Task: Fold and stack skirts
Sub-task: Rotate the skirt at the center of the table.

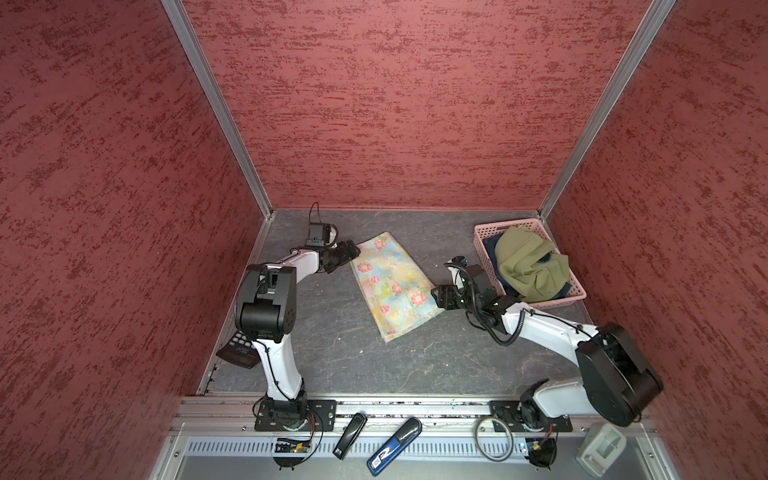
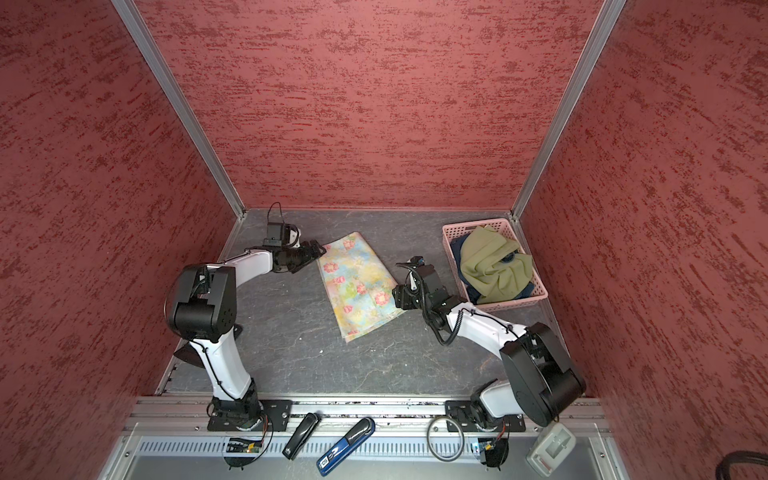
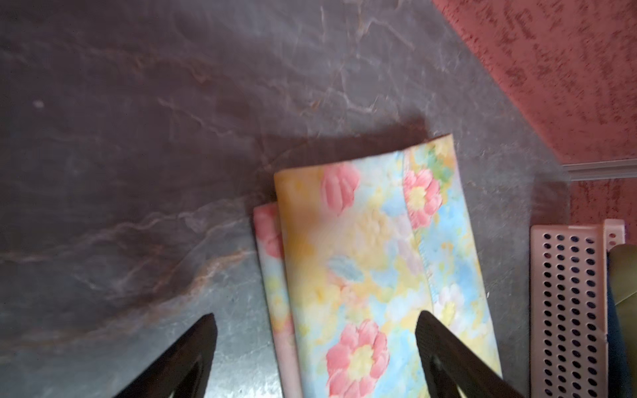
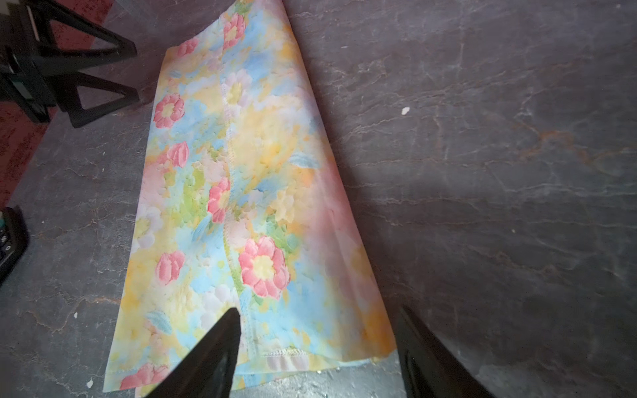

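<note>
Nearest the camera, a black stapler (image 1: 350,435) and a blue stapler (image 1: 395,446) lie on the front rail (image 1: 415,409), with a cable ring (image 1: 494,438) and a white holder (image 1: 600,451) further right. Beyond the rail is the table (image 1: 332,357), dark grey with pale marble veins. Mottled red walls (image 1: 395,104) box it in on three sides and meet at aluminium posts (image 1: 216,108). A calculator (image 1: 239,349) sits at the table's left edge, partly under the left arm.

The floral skirt (image 1: 392,286) lies flat mid-table, folded into a long strip running diagonally. The left gripper (image 1: 353,250) is at the strip's far end. Its jaws are spread wide and pinch nothing; in the wrist view one finger is over cloth, the other over bare table. The right gripper (image 1: 435,297) is at the strip's near right edge, also spread and empty, straddling the hem corner. Whether any tip touches cloth cannot be told.

The basket (image 1: 484,245) stands in the far right corner. The green skirt (image 1: 528,266) is heaped in it on the denim skirt (image 1: 494,251).
</note>
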